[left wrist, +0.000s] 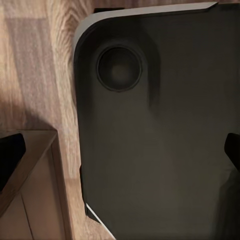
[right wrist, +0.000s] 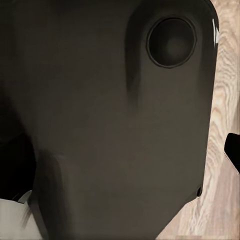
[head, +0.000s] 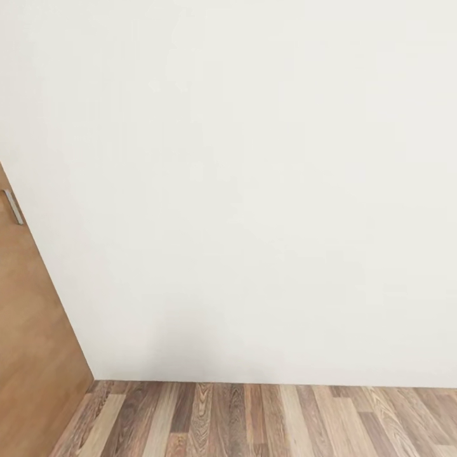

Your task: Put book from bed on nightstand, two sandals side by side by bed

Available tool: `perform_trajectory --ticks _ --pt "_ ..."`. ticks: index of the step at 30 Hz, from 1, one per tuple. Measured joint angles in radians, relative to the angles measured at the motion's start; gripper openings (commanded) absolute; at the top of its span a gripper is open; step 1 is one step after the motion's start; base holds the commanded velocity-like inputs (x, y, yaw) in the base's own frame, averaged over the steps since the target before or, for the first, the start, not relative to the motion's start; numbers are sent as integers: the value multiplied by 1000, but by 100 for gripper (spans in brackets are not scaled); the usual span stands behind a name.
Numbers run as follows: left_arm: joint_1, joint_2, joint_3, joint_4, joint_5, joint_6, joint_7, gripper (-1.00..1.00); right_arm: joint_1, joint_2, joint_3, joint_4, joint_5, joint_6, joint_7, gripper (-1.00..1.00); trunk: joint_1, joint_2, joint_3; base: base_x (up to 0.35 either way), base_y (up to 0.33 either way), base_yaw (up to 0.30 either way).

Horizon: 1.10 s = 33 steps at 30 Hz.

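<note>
Ahead of the robot, in the head view, stands a plain white wall [head: 254, 190] that meets a wood-plank floor [head: 266, 422] along the bottom of the picture. At the floor's left edge a brown wooden door [head: 32, 355] leans into the frame, with a small pale metal fitting [head: 13, 207] near its upper part.

Seen from the left wrist, a dark rounded panel of the robot's own base [left wrist: 160, 150], with a round recess [left wrist: 119, 68] in it, lies over the same plank floor [left wrist: 40, 60]. A light wooden edge [left wrist: 35, 175] sits at one corner. Only dark fingertips [left wrist: 10, 155] of the left gripper show at the frame's sides, so how far it is open cannot be told, nor whether it holds anything.

Seen from the right wrist, the dark base [right wrist: 110, 125] with another round recess [right wrist: 171, 42] covers most of the floor [right wrist: 222, 115]. Dark fingers of the right gripper show at both sides; its opening cannot be told either.
</note>
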Motion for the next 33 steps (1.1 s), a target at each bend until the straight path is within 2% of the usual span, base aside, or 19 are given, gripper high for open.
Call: perform_trajectory --ticks 25,33 --pt "0 0 0 0 0 0 0 100 0 0 0 0 0 -1 1 100 0 0 -2 262 0 10" --pt "0 0 0 0 0 0 0 100 0 2 0 -1 0 0 1 100 0 0 -2 242 56 -80"
